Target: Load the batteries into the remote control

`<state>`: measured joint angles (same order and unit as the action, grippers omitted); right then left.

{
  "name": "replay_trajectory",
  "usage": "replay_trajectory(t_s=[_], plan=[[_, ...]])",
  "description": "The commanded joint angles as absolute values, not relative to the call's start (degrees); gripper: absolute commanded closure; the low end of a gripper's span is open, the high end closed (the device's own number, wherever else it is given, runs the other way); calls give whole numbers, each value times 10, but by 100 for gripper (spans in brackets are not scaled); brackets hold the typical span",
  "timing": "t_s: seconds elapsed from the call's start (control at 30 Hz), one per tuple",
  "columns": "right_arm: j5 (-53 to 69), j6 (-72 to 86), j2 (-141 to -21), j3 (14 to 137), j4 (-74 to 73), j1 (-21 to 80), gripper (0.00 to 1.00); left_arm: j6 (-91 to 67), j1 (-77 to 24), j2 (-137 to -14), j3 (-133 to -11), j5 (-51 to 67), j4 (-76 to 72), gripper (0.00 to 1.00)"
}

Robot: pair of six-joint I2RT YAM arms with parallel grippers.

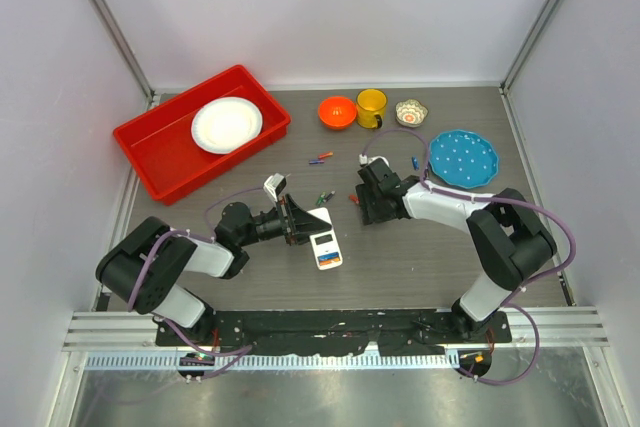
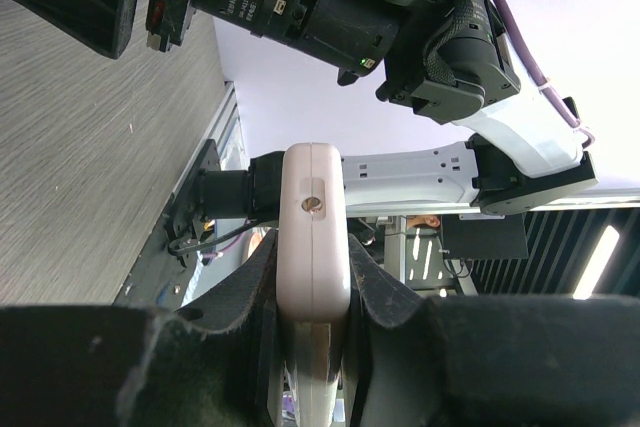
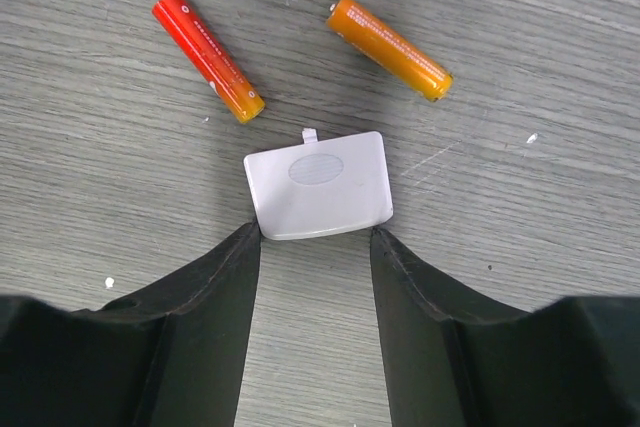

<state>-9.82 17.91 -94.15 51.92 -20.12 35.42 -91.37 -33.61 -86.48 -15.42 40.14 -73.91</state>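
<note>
From the left wrist, the remote control (image 2: 315, 232) shows only one narrow end, its lower part buried between the fingers (image 2: 245, 292) of the left gripper (image 2: 315, 272). From above, the right gripper (image 1: 371, 209) hides the battery cover (image 3: 318, 184), and the batteries (image 1: 320, 158) scattered nearby are too small to count surely.

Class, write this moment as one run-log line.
left gripper: jaws shut on remote control | right gripper: jaws open astride white cover, flat on table | red battery, orange battery: loose beyond cover
</note>
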Motion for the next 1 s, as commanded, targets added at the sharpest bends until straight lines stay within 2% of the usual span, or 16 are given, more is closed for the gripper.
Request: replay_trajectory(t_s=[0.0,0.23,0.33,0.47,0.63,0.97], plan=[[-109,170,-962,514,-232,356,48,-913,-333,-852,-160,403,-886,100],[-141,173,-960,520,-241,356,28,-914,-333,-849,-159,402,-886,100],[-148,163,-967,533,-248,356,25,-914,-333,-850,-160,402,-886,100],[-132,134,-988,565,-257,355,25,-914,-333,-850,-160,403,-886,100],[-100,94,-1026,608,-286,355,30,-914,-333,-846,-161,405,-886,100],[-70,86,-1021,585,-293,353,33,-912,-332,-844,-163,404,-886,100]])
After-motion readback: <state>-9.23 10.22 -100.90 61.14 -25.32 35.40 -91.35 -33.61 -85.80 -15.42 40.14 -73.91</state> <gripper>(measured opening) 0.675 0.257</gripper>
